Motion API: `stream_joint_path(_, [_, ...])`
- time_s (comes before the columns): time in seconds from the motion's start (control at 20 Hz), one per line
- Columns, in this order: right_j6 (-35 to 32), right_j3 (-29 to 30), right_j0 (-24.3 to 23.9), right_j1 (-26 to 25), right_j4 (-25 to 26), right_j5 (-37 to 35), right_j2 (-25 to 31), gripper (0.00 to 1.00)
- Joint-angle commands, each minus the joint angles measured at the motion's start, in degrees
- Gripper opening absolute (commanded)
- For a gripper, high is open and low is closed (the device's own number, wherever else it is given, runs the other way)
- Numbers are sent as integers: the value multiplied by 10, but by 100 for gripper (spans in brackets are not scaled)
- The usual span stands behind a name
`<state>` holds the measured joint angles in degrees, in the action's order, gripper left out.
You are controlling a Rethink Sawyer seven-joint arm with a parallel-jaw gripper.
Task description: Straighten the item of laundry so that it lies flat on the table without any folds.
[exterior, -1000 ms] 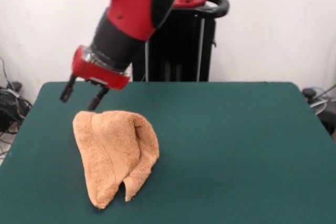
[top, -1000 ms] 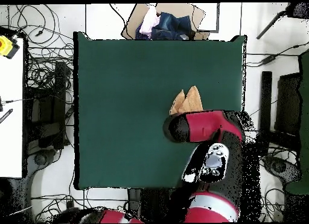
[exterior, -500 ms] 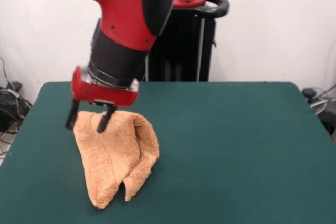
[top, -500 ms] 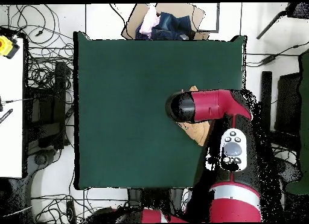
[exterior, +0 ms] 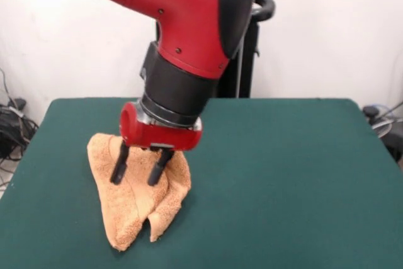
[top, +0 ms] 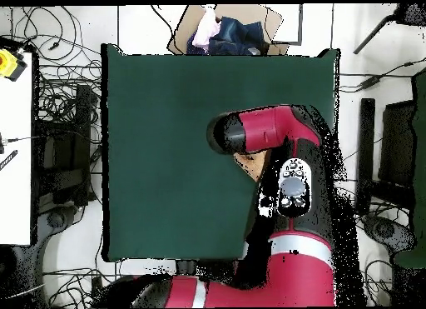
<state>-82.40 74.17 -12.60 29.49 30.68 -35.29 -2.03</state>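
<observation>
My front camera sits low and close across the surface [exterior: 283, 174], facing the arm [exterior: 182, 42]. My overhead looks straight down from farther up (base at bottom); both share the surface [top: 166, 139].

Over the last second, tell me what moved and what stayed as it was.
The gripper came forward from behind the towel's far left corner to over the crumpled heap's middle, open, fingers astride its upper folds. Nothing has been grasped yet, as far as the front view shows. The towel kept its shape and place on the table; in the overhead view the arm now hides nearly all of it.
</observation>
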Motion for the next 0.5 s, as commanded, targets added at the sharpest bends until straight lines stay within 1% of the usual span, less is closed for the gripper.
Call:
stream_joint_path(0.05, [1, 9, 13, -35, 30, 24, 45, 100])
stream_joint_path(0.2, [12, 8, 6, -38, 23, 20, 51, 100])
stream_joint_path(0.5, [28, 16, -1, -43, 34, 27, 51, 100])
